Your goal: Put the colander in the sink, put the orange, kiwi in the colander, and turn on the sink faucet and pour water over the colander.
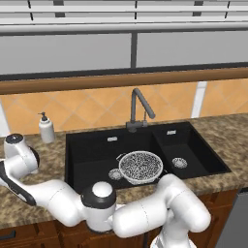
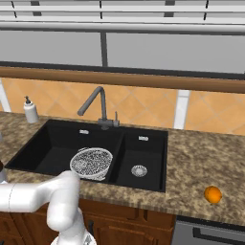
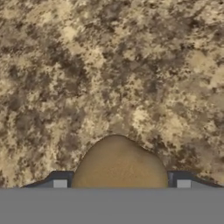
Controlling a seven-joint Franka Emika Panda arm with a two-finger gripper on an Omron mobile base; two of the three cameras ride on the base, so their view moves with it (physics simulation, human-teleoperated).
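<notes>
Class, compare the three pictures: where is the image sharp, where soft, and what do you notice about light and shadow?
Left base view: even light, no glare, colander mesh crisp in the black sink. Right base view: equally flat light, orange clear on the counter. Hand view: granite coarse and blurry up close, kiwi soft-edged, barely shadowed.

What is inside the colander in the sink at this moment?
The colander stands in the sink's larger basin, and only its speckled mesh shows inside: no fruit. The orange lies on the counter, and the kiwi sits between the gripper's fingertips.
</notes>
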